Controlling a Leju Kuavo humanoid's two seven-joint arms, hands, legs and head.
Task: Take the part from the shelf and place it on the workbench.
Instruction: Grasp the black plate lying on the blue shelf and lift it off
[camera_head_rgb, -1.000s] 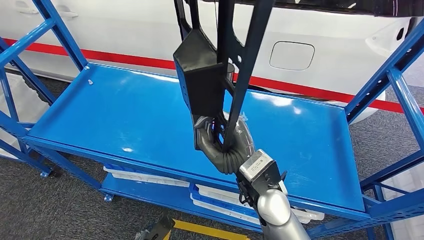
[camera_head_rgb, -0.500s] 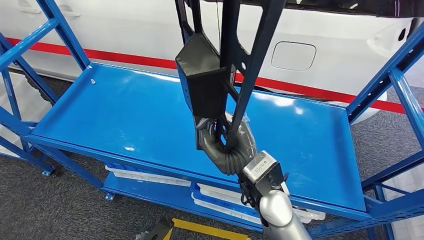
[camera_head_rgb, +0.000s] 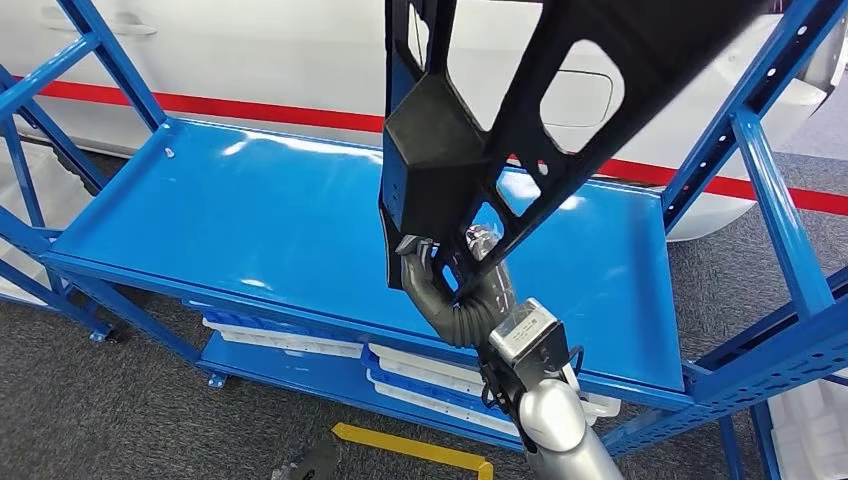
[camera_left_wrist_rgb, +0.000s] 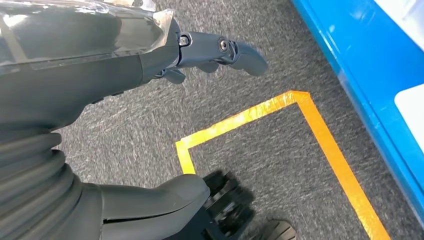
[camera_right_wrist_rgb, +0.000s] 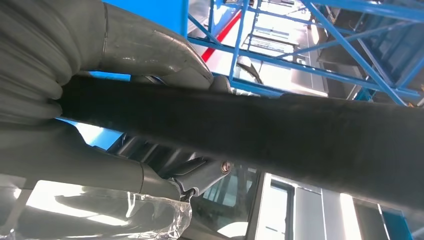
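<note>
Black part (camera_head_rgb: 520, 120) gripped by raised right robot hand (camera_head_rgb: 450, 285) (above shelf (camera_head_rgb: 250, 230)) — left robot hand (camera_left_wrist_rgb: 150, 65) hangs spread.

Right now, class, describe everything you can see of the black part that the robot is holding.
The part is a large, matte black piece, plastic or coated metal by its look. It has a boxy block low down and a long flat arm with angular cut-outs running up to the right, out of the picture. It is tilted and lifted clear above the blue shelf. The right robot hand grips its lower edge; in the wrist view a dark bar crosses the palm.
</note>
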